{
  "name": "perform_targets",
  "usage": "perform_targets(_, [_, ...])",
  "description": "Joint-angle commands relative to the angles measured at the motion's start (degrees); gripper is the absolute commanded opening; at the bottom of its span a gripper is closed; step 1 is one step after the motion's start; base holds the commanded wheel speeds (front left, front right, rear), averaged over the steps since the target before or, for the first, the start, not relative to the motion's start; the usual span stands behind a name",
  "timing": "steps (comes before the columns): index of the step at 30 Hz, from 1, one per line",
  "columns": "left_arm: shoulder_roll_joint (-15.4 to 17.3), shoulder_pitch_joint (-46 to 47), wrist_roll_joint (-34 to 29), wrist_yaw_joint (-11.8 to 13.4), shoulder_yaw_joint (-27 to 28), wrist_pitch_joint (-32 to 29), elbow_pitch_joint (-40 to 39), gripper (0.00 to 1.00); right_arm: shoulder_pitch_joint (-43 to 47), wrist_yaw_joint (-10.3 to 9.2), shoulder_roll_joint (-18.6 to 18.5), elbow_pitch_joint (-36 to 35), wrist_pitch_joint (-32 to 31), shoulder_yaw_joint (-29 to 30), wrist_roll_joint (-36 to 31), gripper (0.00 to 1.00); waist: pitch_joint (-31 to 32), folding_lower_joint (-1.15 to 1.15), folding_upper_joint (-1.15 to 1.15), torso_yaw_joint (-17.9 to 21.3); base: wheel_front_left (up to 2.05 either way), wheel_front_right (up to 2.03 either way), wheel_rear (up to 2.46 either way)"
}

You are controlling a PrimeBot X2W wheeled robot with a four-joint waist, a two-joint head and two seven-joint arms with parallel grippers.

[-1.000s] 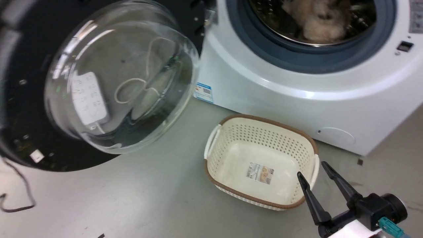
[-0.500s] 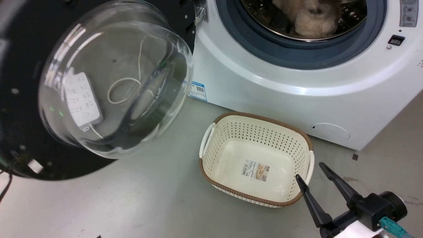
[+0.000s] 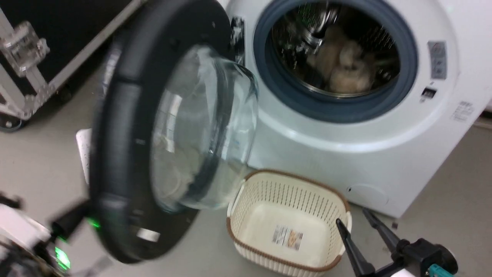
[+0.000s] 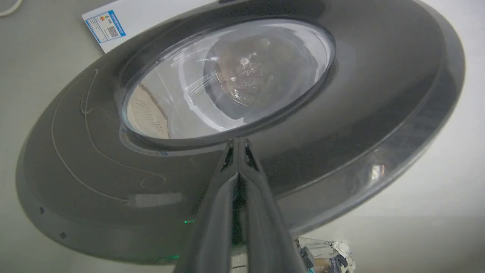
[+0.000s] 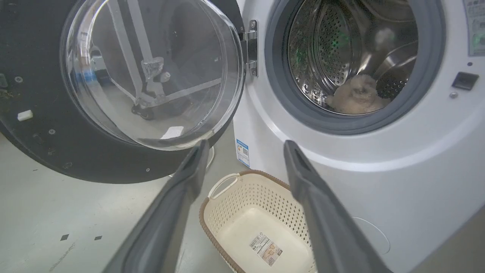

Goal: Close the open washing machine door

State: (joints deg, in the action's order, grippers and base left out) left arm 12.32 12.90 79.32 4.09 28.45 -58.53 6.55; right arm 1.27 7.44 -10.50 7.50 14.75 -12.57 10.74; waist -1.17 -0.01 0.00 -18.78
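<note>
Half a second ago the big round black-rimmed washing machine door (image 3: 115,161) lay wide open with its clear glass bowl facing you. Now it has swung about halfway shut and stands nearly edge-on. Your head camera has moved too.

That door hangs from a metal hinge (image 3: 238,34) at 9 o'clock of the grey rubber ring (image 3: 276,88) on the white front-loading washing machine (image 3: 346,154). A fluffy cream thing (image 3: 342,65) lies inside the steel drum.

Your left tool (image 4: 238,146) has its two fingers pressed together, holding nothing. Its tips look to touch the door's dark outer face, just under the glass window. So the door lies between this tool and the drum hole, and I think your push must go toward 2 o'clock in the head view.

Your right tool (image 3: 351,216) is spread wide and empty at 5 o'clock, just beside the cream plastic basket with holes (image 3: 307,200). It is well apart from the door, so your left arm is the nearer one.

You can see a blue sticker (image 5: 242,151) low on the machine and a paper label (image 3: 287,235) in the basket. Their writing is too small to read.
</note>
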Motion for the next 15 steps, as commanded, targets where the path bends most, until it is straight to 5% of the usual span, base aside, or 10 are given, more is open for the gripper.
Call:
perform_targets(1, [-2.49, -3.4, -0.07, -0.44, -2.01, -1.39, -2.42, 0.0, 1.06, 0.05, 0.73, 0.3, 0.25, 0.55, -0.69, 1.0, 2.59, 0.01, 0.0, 1.28, 0.0, 0.0, 0.0])
perform_targets(6, [-8.2, -9.28, 0.97, -0.98, -6.61, -0.81, -8.03, 0.0, 1.13, 0.05, 1.24, 0.19, 0.25, 1.87, -1.87, 1.0, 3.45, 0.01, 0.0, 4.13, 0.0, 0.0, 0.0])
perform_targets(15, [-9.42, -15.82, 12.46, -5.07, -22.37, 10.7, -8.14, 0.0, 1.39, 0.05, -0.45, -0.34, 0.25, 2.98, -2.49, 1.0, 1.89, 0.01, 0.0, 14.84, 0.0, 0.0, 0.0])
